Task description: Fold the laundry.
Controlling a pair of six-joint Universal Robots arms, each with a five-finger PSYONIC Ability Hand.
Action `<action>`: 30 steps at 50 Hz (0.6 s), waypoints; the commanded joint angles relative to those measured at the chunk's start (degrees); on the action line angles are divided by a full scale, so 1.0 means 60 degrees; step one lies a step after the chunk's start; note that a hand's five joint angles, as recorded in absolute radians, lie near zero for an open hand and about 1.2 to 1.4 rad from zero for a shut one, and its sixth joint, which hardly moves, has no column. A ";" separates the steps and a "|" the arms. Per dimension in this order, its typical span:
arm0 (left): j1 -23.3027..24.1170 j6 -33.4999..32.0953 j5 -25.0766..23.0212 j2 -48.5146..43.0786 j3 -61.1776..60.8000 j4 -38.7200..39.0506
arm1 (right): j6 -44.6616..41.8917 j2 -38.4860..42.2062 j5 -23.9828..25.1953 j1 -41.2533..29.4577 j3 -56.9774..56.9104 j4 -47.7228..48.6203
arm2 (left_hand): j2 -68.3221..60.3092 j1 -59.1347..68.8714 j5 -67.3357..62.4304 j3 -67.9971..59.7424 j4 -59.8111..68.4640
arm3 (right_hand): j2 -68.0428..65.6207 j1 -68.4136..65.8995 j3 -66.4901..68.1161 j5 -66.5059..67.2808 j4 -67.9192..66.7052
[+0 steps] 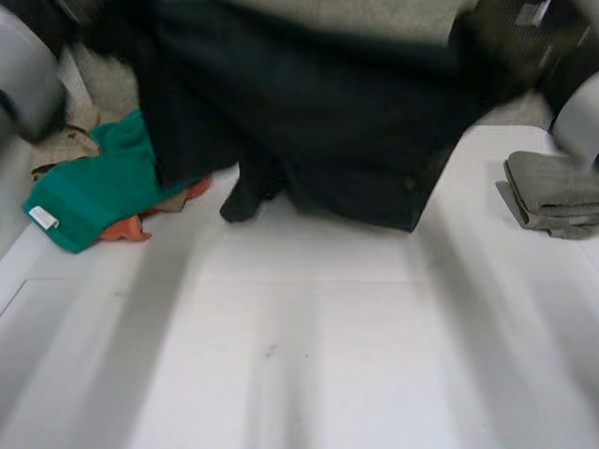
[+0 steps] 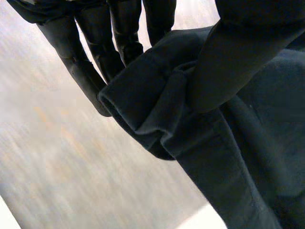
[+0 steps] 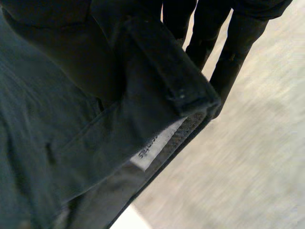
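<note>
Above table [image 1: 328, 355], dark garment [image 1: 318, 122] (label [image 3: 155, 143] showing), pinched in left hand [image 2: 97, 45] and right hand [image 3: 238, 38]

you're looking at dark garment [image 1: 328, 122]: heavy woven cloth, matt, thick stitched hem, faintly fuzzy up close. its sewn-in label [image 3: 155, 143]: thin white fabric, smooth, printed. your left hand [image 2: 95, 45] and right hand [image 3: 238, 36]: black, matt, rubbery-plastic look. table [image 1: 309, 355]: white, hard, smooth, slight sheen. green cloth [image 1: 94, 187]: soft, matt, small white tag [image 1: 42, 217]. orange cloth [image 1: 126, 229]: thin, matt. folded grey cloth [image 1: 552, 192]: thick, soft, matt.
</note>
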State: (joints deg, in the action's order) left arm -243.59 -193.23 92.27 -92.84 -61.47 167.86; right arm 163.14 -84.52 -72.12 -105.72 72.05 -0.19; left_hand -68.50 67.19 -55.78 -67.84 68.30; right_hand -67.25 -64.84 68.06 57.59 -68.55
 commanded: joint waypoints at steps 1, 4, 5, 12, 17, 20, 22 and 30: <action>-0.0387 0.0491 -0.0086 0.0474 0.2815 -0.0818 | 0.1944 0.0447 -0.0387 0.0452 -0.3391 -0.0890 | -0.1917 0.2135 -0.2369 -0.2027 0.1949 | -0.2125 -0.2527 0.1990 0.2068 -0.1908; -0.0475 0.0462 -0.0130 -0.0183 0.3911 -0.1022 | 0.2063 0.1178 -0.0430 0.0424 -0.4721 -0.1591 | -0.1917 0.2135 -0.2369 -0.2027 0.1949 | -0.2125 -0.2527 0.1990 0.2068 -0.1908; -0.0461 0.0448 -0.0144 -0.0419 0.4163 -0.1095 | 0.2048 0.1370 -0.0445 0.0365 -0.4989 -0.1769 | -0.1917 0.2135 -0.2369 -0.2027 0.1949 | -0.2125 -0.2527 0.1990 0.2068 -0.1908; -0.0329 0.0331 -0.0203 -0.2806 0.5571 -0.1272 | 0.1844 0.3142 -0.0650 -0.0074 -0.6324 -0.3059 | -0.1917 0.2135 -0.2369 -0.2027 0.1949 | -0.2125 -0.2527 0.1990 0.2068 -0.1908; -0.0226 0.0111 -0.0159 -0.4593 0.5879 -0.0819 | 0.1434 0.4095 -0.0767 -0.0382 -0.5989 -0.3133 | -0.1917 0.2135 -0.2369 -0.2027 0.1949 | -0.2125 -0.2527 0.1990 0.2068 -0.1908; -0.0241 -0.0094 -0.0101 -0.5867 0.6054 -0.0234 | 0.1170 0.4783 -0.0972 -0.0558 -0.5666 -0.2929 | -0.1917 0.2135 -0.2369 -0.2027 0.1949 | -0.2125 -0.2527 0.1990 0.2068 -0.1908; -0.0270 -0.0356 0.0059 -0.6903 0.6375 0.0307 | 0.0908 0.5367 -0.1249 -0.0631 -0.5563 -0.2448 | -0.1917 0.2135 -0.2369 -0.2027 0.1949 | -0.2125 -0.2527 0.1990 0.2068 -0.1908; -0.0417 -0.0944 0.0455 -0.9733 0.9081 0.0985 | 0.0583 0.7125 -0.2612 -0.0734 -0.5387 0.2042 | 0.3026 -0.2808 0.2574 0.2916 -0.2994 | 0.2875 0.2472 -0.3009 -0.2932 0.3092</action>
State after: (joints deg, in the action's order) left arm -245.60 -197.11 93.26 -140.41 -18.54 171.98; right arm 167.41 -48.60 -82.55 -110.09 38.88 -7.75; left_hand -68.55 67.18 -55.80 -67.97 68.47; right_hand -67.15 -64.76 68.30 57.89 -68.65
